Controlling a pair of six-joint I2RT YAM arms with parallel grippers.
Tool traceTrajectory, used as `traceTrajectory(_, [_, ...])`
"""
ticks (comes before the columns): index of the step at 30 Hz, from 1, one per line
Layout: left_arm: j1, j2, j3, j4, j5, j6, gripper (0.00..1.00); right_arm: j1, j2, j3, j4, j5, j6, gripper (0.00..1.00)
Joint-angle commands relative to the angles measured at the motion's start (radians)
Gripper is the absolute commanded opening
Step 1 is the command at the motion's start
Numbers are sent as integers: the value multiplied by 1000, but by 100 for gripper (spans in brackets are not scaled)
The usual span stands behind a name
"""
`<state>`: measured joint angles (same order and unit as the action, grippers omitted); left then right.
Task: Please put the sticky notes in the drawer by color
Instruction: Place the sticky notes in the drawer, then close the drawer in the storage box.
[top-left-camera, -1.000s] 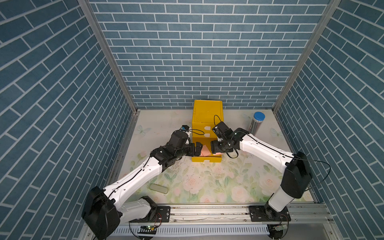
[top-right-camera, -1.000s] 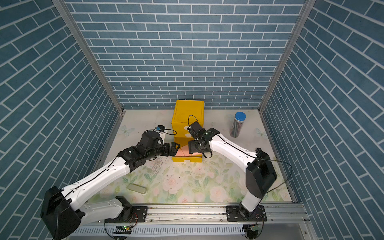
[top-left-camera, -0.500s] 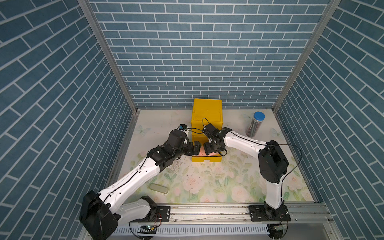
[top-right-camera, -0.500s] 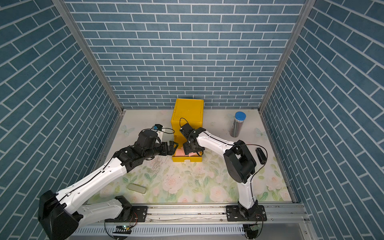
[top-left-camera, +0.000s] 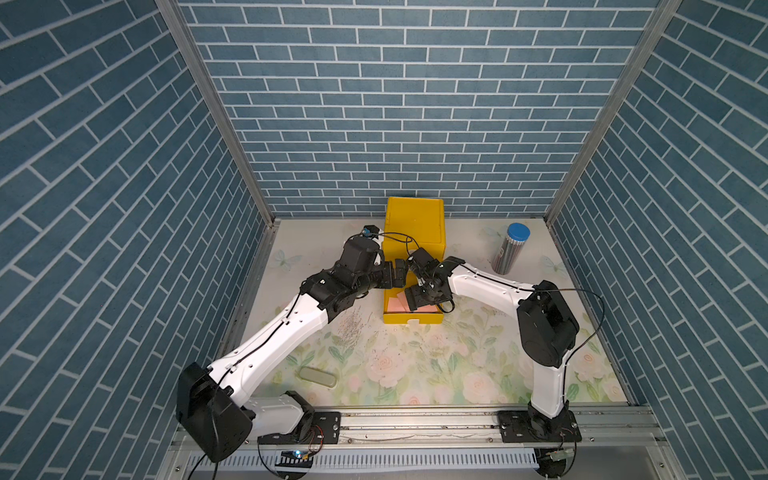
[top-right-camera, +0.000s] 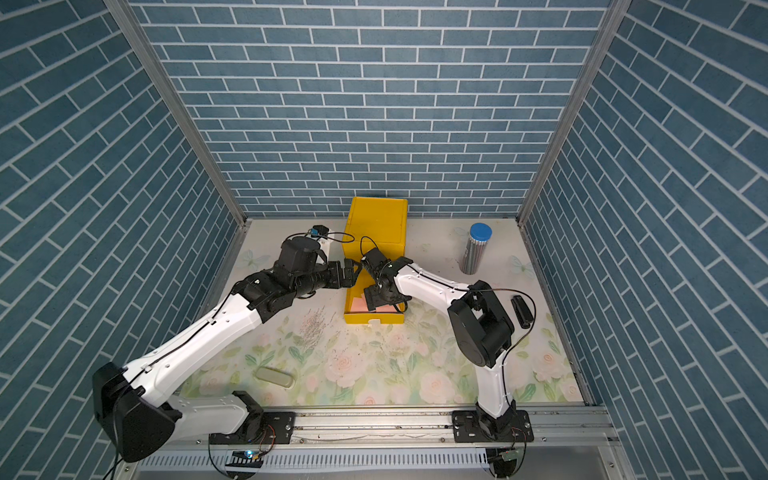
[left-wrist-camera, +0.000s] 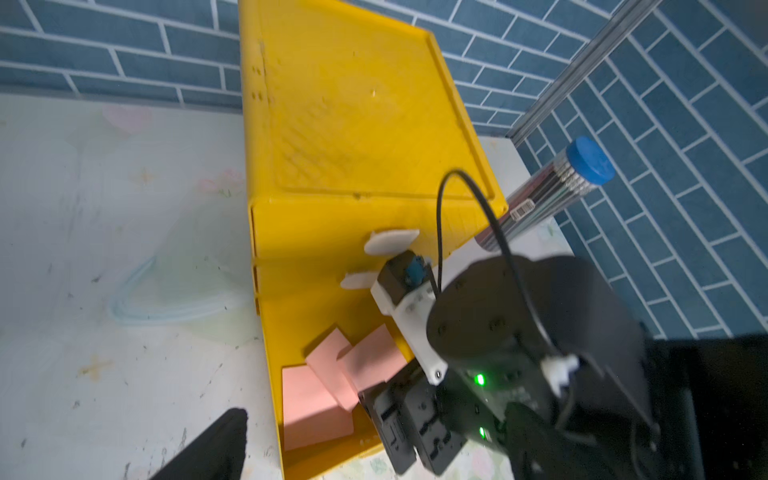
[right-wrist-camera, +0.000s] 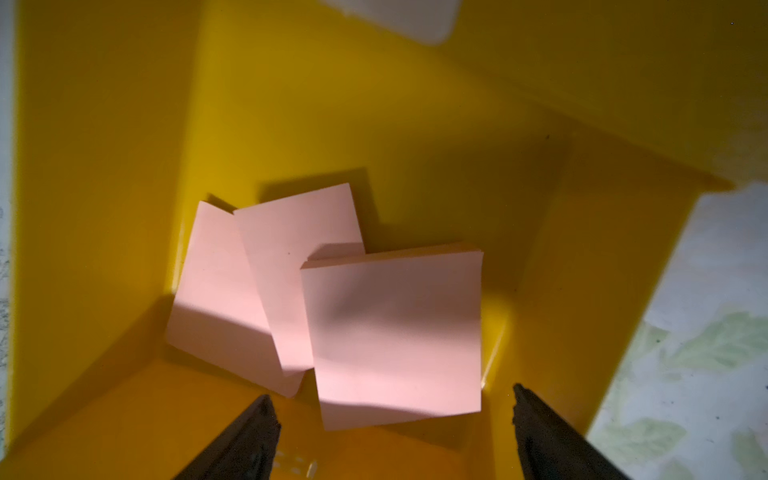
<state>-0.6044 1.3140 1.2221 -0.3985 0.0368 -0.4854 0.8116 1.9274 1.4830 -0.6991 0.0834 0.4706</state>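
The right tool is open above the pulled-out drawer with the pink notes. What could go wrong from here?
1. The nearest pink note lies loose, right under the open right tool. It may catch on a finger and come out when the tool lifts.
2. The left tool hangs very close to the right arm's wrist over the drawer. The two may bump if either moves.

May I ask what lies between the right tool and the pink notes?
Nothing: the right wrist view shows the right tool directly over the pink notes, unobstructed.
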Motion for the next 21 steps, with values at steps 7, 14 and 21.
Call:
traceTrajectory(7, [234, 315, 384, 1, 253, 109, 98, 36, -307, -189, 129, -143, -28, 83])
traceTrajectory(14, [274, 533, 620, -43, 255, 170, 84, 136, -406, -405, 373, -422, -21, 67])
traceTrajectory(21, [280, 595, 630, -41, 322, 188, 70, 179, -289, -454, 428, -396, -134, 63])
